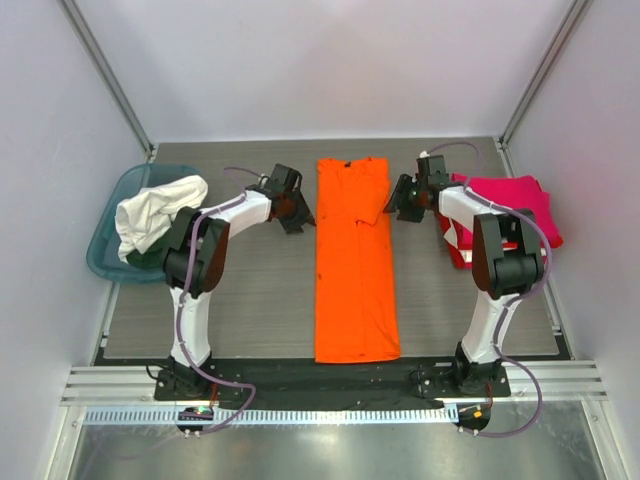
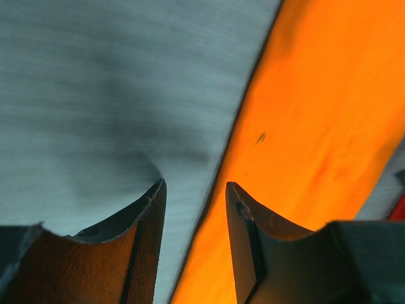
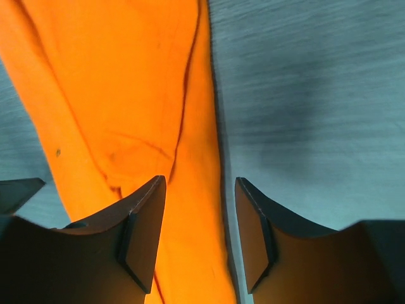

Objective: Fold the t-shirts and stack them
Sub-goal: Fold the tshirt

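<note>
One orange t-shirt (image 1: 356, 270) is lying along the middle of the worktop (image 1: 250, 310), folded into a long, narrow strip with a sleeve tucked over its right side. One stack of folded pink and red shirts (image 1: 510, 205) is sitting at the right, and one teal bin (image 1: 103, 255) at the left is holding a white garment (image 1: 150, 212). The left jaws and right jaws are both gaping, released and gripping nothing, one pair at each long edge of the strip's far half.

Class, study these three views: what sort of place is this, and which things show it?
Probably a robot lab test cell, not a home: left arm and right arm fixed along a metal rail, plain white panels enclosing the table, and an orange t-shirt laid flat for folding.
</note>
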